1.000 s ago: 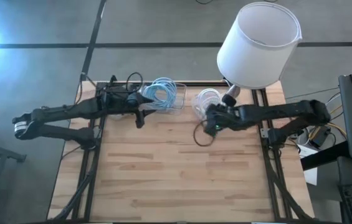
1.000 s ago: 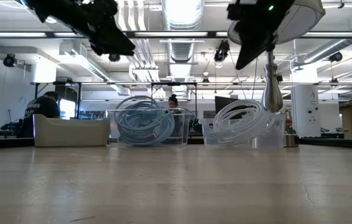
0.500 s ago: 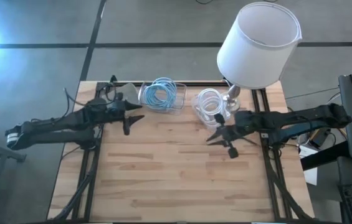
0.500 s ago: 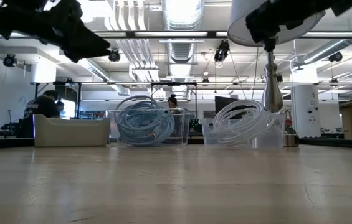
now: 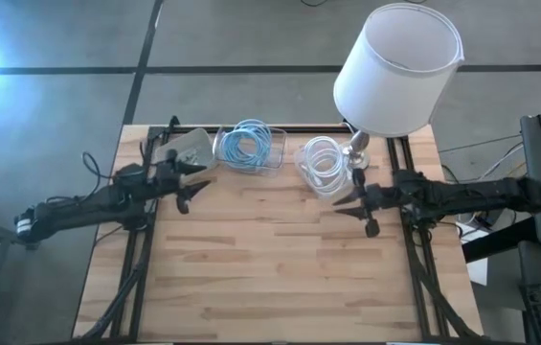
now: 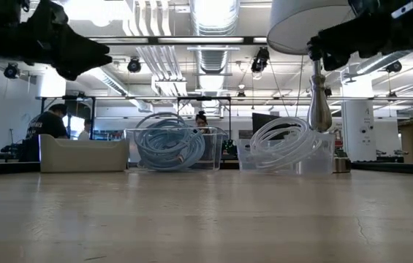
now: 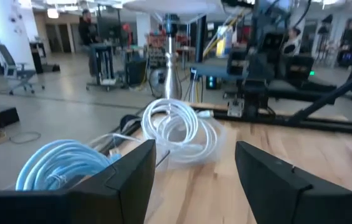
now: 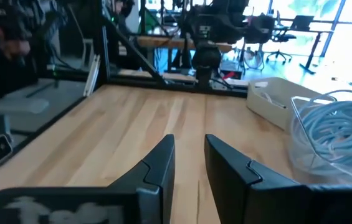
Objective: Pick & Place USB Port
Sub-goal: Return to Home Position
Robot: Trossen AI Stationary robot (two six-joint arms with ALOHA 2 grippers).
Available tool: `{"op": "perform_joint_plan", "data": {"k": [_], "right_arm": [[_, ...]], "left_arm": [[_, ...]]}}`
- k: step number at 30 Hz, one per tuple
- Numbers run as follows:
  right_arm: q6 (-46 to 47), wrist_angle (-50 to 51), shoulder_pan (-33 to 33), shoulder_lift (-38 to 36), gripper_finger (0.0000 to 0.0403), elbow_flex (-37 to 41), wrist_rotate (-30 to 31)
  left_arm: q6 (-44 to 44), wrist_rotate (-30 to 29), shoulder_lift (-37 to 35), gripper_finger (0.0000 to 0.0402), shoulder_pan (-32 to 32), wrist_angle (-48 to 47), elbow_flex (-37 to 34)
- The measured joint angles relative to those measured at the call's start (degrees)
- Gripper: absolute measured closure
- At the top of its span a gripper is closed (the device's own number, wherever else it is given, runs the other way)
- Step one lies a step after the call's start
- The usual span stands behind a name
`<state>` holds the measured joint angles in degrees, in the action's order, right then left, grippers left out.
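A USB port does not show as such in any view. A blue cable coil (image 5: 247, 144) lies in a clear bin at the table's far edge, and a white coil (image 5: 320, 161) lies in a second clear bin to its right. My left gripper (image 5: 198, 177) hangs level near the far left, short of the blue coil (image 7: 57, 165), open with nothing between its fingers (image 7: 194, 168). My right gripper (image 5: 342, 203) hangs level at the right, just near of the white coil. Its fingers (image 8: 190, 155) stand a narrow gap apart over bare wood.
A lamp with a white shade (image 5: 399, 67) stands at the far right, its metal stem (image 6: 318, 102) just behind the white coil's bin. A beige tray (image 5: 189, 146) sits at the far left. The wooden table top (image 5: 270, 259) is bare in the middle and near side.
Both arms have drawn back. My left gripper has gone from beside the blue coil's bin toward the table's left edge. My right gripper has gone from the table's middle toward the right edge and has tipped up from pointing down to level.
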<state>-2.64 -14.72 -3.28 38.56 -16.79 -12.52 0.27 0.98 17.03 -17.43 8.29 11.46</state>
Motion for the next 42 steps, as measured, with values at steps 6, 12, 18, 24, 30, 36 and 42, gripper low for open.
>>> {"op": "perform_joint_plan", "data": {"k": [6,12,18,24,30,36,42], "right_arm": [[3.84,-3.04,-0.22,-5.44,0.0322,5.33,-0.01],[4.0,-3.7,-0.25,-9.16,0.0329,8.56,0.0],[4.0,-3.67,-0.25,-11.59,0.0327,10.59,0.01],[4.97,-3.65,-0.25,-13.85,0.0319,12.01,0.02],[5.28,-4.28,-0.25,-18.29,0.0318,15.25,0.26],[5.17,-2.79,-0.27,-23.19,0.033,16.3,0.64],[2.58,0.92,-0.27,-25.63,0.0334,16.28,0.64]], "left_arm": [[-0.43,0.03,-3.63,0.0178,0.0,0.41,-3.15],[-0.16,0.03,-6.91,0.0178,0.0,1.08,-6.05],[-0.08,0.03,-10.28,0.0178,0.0,1.42,-9.19],[-0.08,0.05,-13.14,0.0178,0.0,1.1,-10.91],[-0.02,0.05,-14.93,0.0178,0.0,-0.59,-10.94],[-0.17,0.05,-15.03,0.0178,0.0,-2.71,-10.97],[0.62,0.05,-15.03,0.0178,-0.01,-4.51,-10.99]]}}
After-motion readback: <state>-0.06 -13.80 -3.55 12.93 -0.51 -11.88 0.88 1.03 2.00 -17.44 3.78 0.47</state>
